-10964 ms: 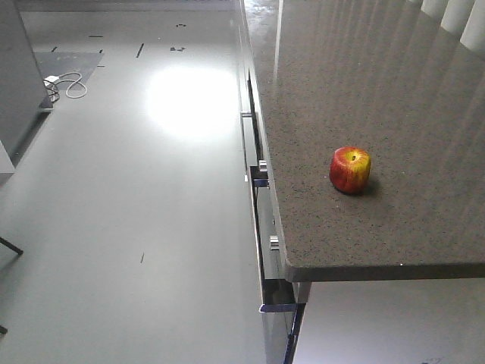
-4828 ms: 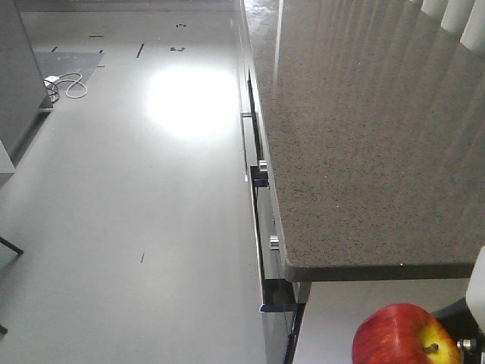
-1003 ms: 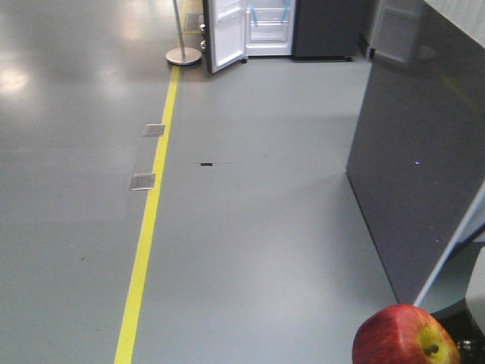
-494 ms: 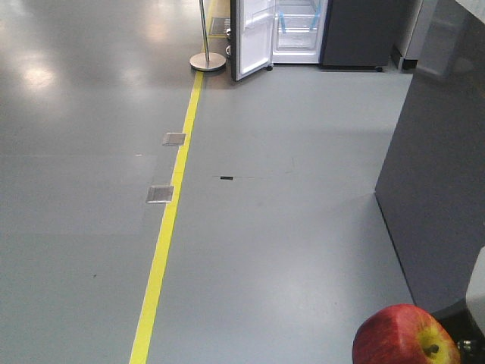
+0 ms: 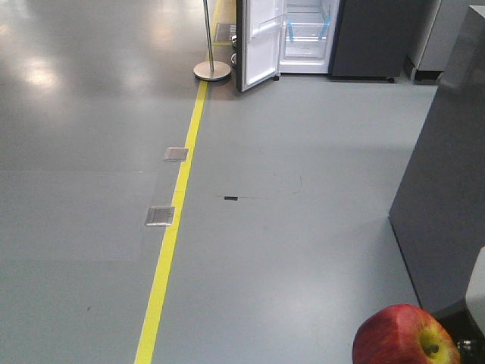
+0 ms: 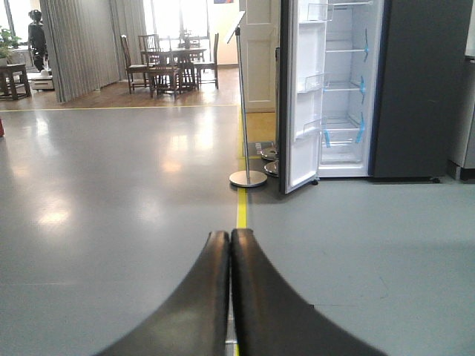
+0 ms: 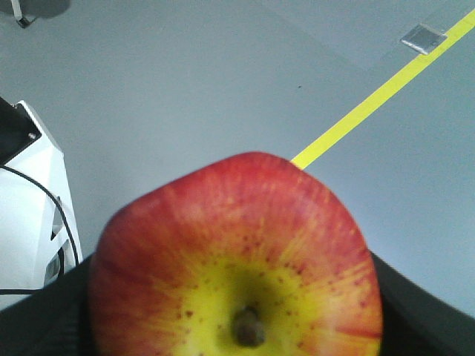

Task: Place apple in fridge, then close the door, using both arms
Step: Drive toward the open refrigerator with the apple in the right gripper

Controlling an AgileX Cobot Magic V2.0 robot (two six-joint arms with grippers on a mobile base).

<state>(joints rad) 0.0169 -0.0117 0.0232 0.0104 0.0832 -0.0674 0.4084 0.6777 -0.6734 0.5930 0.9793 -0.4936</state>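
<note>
Test hall: yellow floor line [image 5: 168, 243], stanchion [image 6: 247, 178]

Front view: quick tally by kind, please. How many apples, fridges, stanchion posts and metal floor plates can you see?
apple: 1
fridge: 1, door open
stanchion post: 1 in clear view
metal floor plates: 3
Total: 6
</note>
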